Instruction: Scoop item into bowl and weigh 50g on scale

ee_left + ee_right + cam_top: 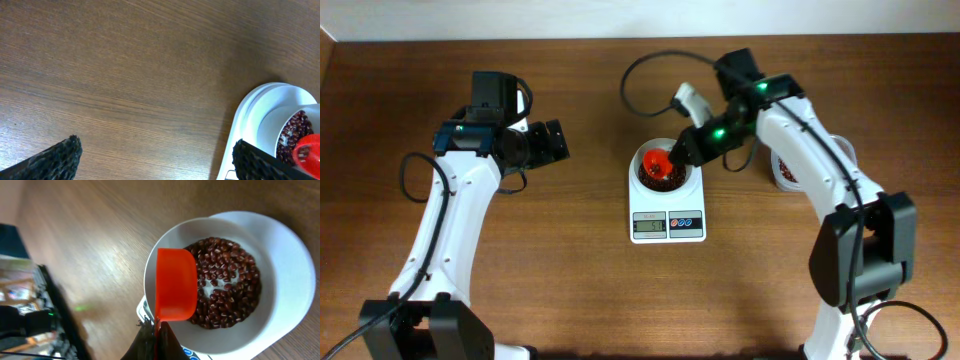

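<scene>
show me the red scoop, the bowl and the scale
red scoop (175,285), right wrist view, middle of its cup
bowl (172,236), right wrist view, bare inner wall
scale (650,226), overhead view, its grey display

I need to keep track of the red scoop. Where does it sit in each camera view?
Overhead: the red scoop is near the centre of the frame, over the bowl on the scale.
Left wrist: the scoop is in the bottom right corner, cut off by the frame edge.
Right wrist: the scoop is at the centre, over the left part of the bowl.
Shared landmark: the white bowl of beans, which all three views show.
</scene>
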Motion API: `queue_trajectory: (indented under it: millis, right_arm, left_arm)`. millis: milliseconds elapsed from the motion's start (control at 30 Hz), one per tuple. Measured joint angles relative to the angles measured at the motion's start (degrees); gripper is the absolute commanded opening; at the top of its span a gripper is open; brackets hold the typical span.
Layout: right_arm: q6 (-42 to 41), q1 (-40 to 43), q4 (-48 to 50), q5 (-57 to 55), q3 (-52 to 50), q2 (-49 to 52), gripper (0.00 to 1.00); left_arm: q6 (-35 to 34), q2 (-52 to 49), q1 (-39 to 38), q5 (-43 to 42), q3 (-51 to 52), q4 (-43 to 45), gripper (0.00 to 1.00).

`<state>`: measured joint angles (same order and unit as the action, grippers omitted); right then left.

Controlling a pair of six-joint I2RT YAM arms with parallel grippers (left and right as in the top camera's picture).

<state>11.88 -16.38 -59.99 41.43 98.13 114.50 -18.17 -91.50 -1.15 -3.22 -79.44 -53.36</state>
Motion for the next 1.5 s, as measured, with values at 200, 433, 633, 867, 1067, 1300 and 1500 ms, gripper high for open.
queue_trajectory:
  millis: [200,433,633,867,1067,1300,1500]
  right_arm:
    - [-0.17,4.70,0.00,6.99,0.00,0.00,0.04]
    - [-0.15,5.53,0.00,9.94,0.00,0.00,0.04]
    - [-0.15,5.53,0.00,10.38,0.00,0.00,0.04]
    - [-0.15,5.53,0.00,10.38,0.00,0.00,0.04]
    - [-0.15,5.53,0.00,10.38,0.00,0.00,0.04]
    - [-0.17,6.49,-0.13,14.86,0.15,0.00,0.04]
    - [-0.33,14.93,-2.64,21.24,1.97,0.00,0.04]
  left_arm:
    - [0.00,0.00,0.00,0.00,0.00,0.00,0.99]
    - [0.00,0.00,0.00,0.02,0.00,0.00,0.99]
    - [0.00,0.00,0.00,0.00,0.00,0.00,0.99]
    - [0.00,0.00,-0.02,0.00,0.00,0.00,0.99]
    - [0.00,0.00,0.00,0.00,0.00,0.00,0.99]
    - [-0.02,0.00,0.00,0.02,0.00,0.00,0.99]
    - [0.00,0.00,0.00,0.02,0.00,0.00,0.99]
